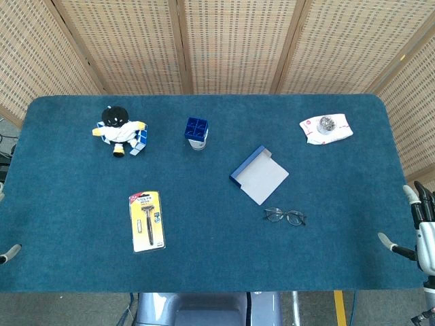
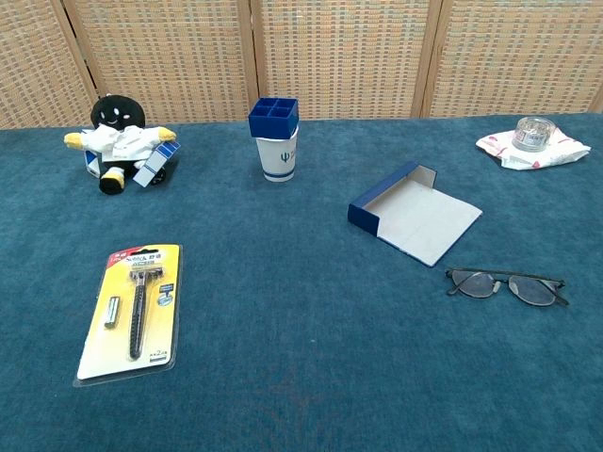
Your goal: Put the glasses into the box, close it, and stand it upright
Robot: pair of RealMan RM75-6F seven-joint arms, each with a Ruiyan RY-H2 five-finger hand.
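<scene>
blue carpet-like cloth covers the counter (image 1: pixel 81 272). landmark: the box (image 1: pixel 259 175), dark blue outside, pale inside, lying flat and open near counter centre-right, lid flap spread toward the robot's side. glasses (image 1: pixel 285 216) lie folded just beside the box on its near-right side, not touching it, lenses flat on the cloth. both task things untouched.

left of the box, further back: white cup (image 2: pixel 280 155) with a blue divided insert on top. far left of the box: black-headed plush doll (image 1: pixel 118 130) sitting on a cube-like toy. left and nearer than the box: razor in a yellow blister pack (image 1: pixel 147 221). far right and behind the box: white wrapper with a small round jar (image 1: pixel 326 128) on it.

right hand (image 1: pixel 423 227) is at the counter's right edge, well apart from the box, holding nothing, fingers spread. left hand (image 1: pixel 9 254): only a fingertip at the left edge, state cannot be told.
</scene>
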